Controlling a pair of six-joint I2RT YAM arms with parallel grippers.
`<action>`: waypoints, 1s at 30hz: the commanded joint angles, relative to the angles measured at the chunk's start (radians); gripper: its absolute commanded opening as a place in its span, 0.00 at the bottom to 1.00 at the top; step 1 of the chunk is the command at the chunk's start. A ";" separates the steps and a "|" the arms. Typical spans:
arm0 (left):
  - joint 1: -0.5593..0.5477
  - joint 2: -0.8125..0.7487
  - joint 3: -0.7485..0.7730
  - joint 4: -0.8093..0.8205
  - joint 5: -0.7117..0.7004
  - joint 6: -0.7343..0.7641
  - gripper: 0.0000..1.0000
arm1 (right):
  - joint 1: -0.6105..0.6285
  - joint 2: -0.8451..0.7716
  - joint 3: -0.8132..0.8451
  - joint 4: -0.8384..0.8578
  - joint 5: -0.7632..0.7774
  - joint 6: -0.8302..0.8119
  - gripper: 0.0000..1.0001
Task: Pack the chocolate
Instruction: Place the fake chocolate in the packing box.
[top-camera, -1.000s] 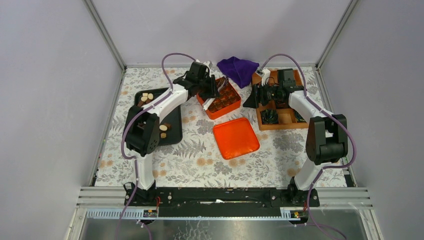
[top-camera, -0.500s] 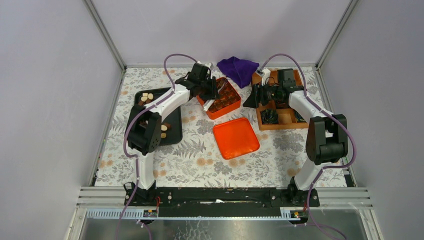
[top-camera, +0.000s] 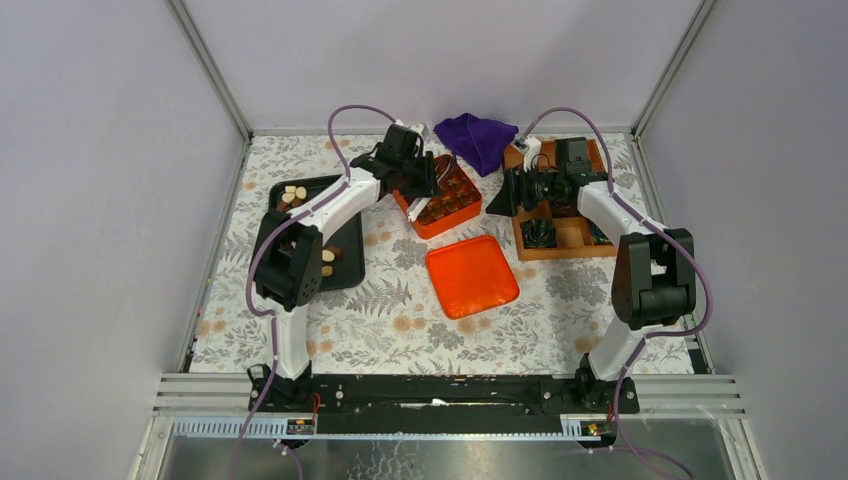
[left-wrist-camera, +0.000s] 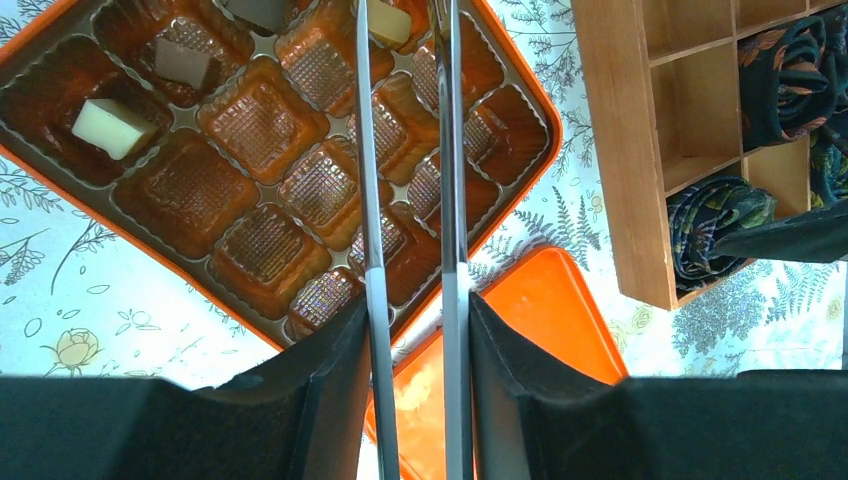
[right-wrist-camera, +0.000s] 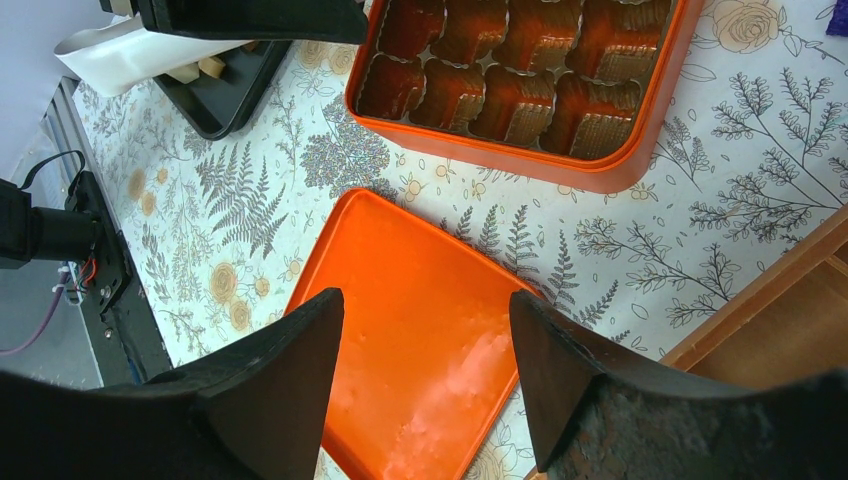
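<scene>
The orange box (top-camera: 441, 197) holds a brown tray of cups; in the left wrist view the box (left-wrist-camera: 250, 200) has a cream chocolate (left-wrist-camera: 112, 127), a brown piece (left-wrist-camera: 183, 62) and another cream piece (left-wrist-camera: 386, 22) in its cups. More chocolate pieces (top-camera: 295, 194) lie on the black tray (top-camera: 345, 240). My left gripper (top-camera: 415, 172) is over the box, shut (left-wrist-camera: 415, 305) on thin metal tweezers (left-wrist-camera: 372, 200) whose tips reach past the cream piece at the frame's top. My right gripper (top-camera: 500, 197) is open and empty (right-wrist-camera: 425, 297), to the right of the box.
The orange lid (top-camera: 471, 275) lies upturned in front of the box, also in the right wrist view (right-wrist-camera: 420, 340). A wooden compartment box (top-camera: 570, 235) with dark rolled-up cloths stands at the right. A purple cloth (top-camera: 478, 138) lies at the back.
My left gripper is still over the orange box with the tweezers. The right arm has not moved.
</scene>
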 joint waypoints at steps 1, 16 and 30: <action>-0.008 -0.078 0.018 0.036 -0.032 0.025 0.41 | -0.004 -0.040 0.003 0.027 -0.013 0.006 0.69; -0.009 -0.514 -0.369 0.140 -0.169 0.078 0.39 | -0.004 -0.031 0.005 0.027 -0.040 0.007 0.69; -0.002 -0.866 -0.616 -0.085 -0.370 0.057 0.39 | -0.004 -0.028 -0.011 0.056 -0.066 0.035 0.69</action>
